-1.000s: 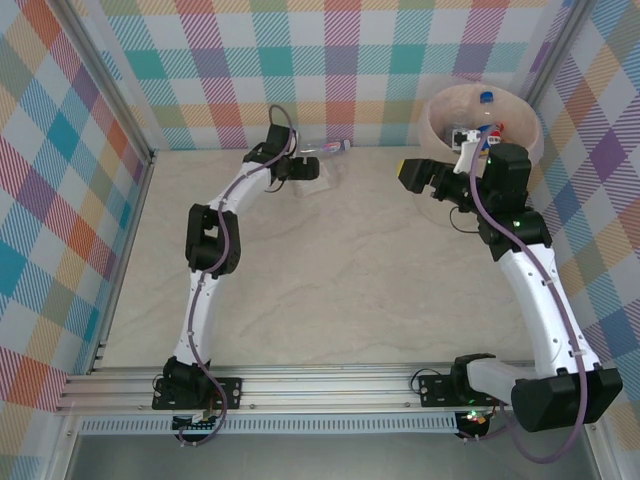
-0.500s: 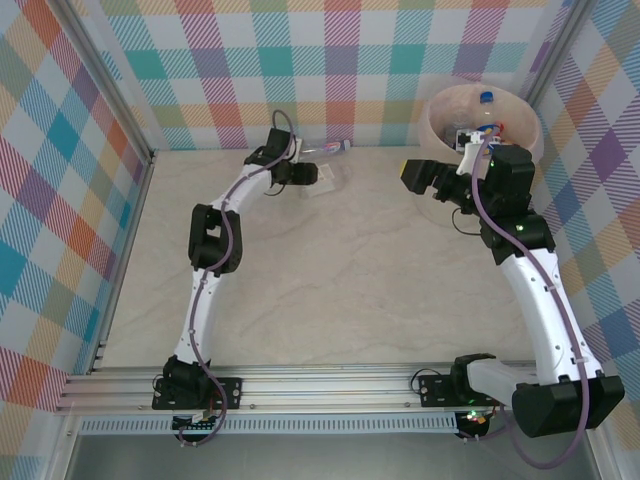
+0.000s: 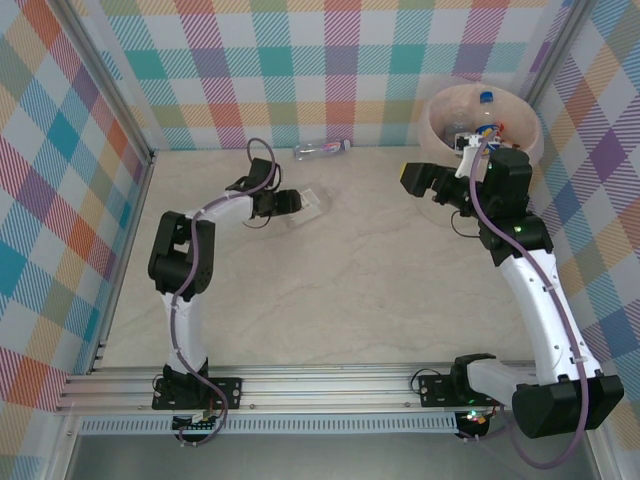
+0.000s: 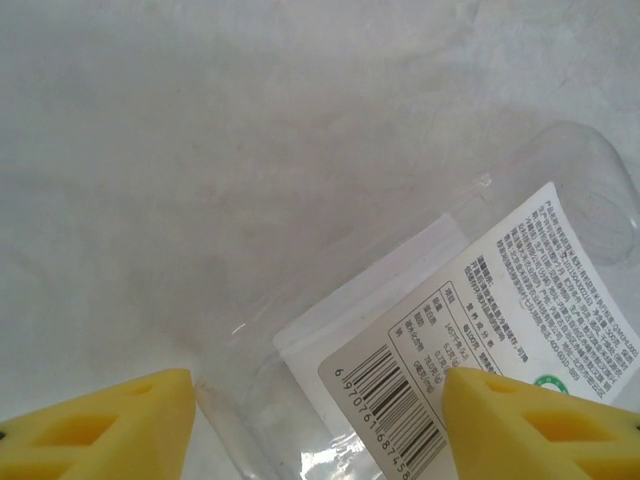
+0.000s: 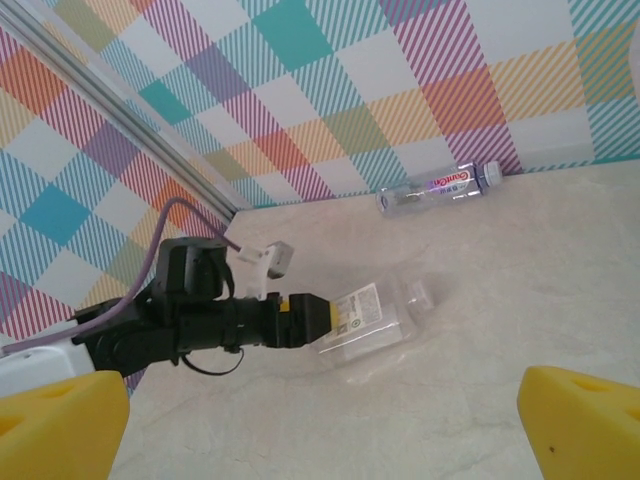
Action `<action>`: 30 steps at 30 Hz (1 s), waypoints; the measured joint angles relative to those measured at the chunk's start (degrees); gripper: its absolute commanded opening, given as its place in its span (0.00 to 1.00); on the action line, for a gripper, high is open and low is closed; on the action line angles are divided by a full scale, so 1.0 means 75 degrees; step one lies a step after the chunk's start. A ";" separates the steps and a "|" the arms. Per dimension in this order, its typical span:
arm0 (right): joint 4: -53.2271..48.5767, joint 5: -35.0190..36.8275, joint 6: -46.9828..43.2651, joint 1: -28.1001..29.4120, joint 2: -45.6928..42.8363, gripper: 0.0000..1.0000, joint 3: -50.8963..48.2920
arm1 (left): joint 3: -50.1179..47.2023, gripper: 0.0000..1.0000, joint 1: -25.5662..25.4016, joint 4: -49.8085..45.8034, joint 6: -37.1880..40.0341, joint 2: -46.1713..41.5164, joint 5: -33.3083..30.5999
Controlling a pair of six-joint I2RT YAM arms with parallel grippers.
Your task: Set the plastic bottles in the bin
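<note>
A flattened clear plastic bottle (image 4: pixel 480 300) with a white barcode label lies on the table, and my left gripper (image 4: pixel 318 420) is shut on its near end. From above, the same bottle (image 3: pixel 312 203) sticks out to the right of that gripper (image 3: pixel 290 203). A second bottle (image 3: pixel 322 149) with a pink and blue label lies along the back wall. The cream-white bin (image 3: pixel 431 120) stands at the back right with several bottles (image 3: pixel 478 128) inside. My right gripper (image 3: pixel 413 178) hangs open to the left of the bin, with nothing between its fingers.
Checked walls enclose the table on the left, back and right. An aluminium rail (image 3: pixel 300 385) runs along the near edge. In the right wrist view the left arm (image 5: pixel 190 320) reaches in from the left, holding the clear bottle (image 5: pixel 375 315), with the far bottle (image 5: pixel 437 188) behind.
My left arm has pulled back from the back wall toward the near left, bringing the clear bottle with it. The right arm has hardly moved.
</note>
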 measured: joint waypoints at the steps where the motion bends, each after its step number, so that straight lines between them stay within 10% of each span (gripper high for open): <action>1: 0.0003 0.0003 0.0000 0.0000 0.0003 1.00 -0.0003 | -0.0236 0.68 -0.0047 0.0061 -0.0108 -0.0166 -0.0050; 12: 0.0067 0.0003 0.0003 0.0006 0.0006 1.00 -0.0119 | -0.1507 0.74 -0.1390 0.0050 -0.1297 -0.1163 -0.0889; 18: 0.0085 0.0000 0.0003 0.0006 0.0067 1.00 -0.0128 | -0.1635 0.99 -0.2119 -0.0227 -0.1737 -0.1445 -0.1183; 30: 0.0090 0.0000 0.0000 0.0006 0.0108 1.00 -0.0163 | -0.0393 1.00 -0.2343 -0.2052 0.0003 -0.1475 -0.1760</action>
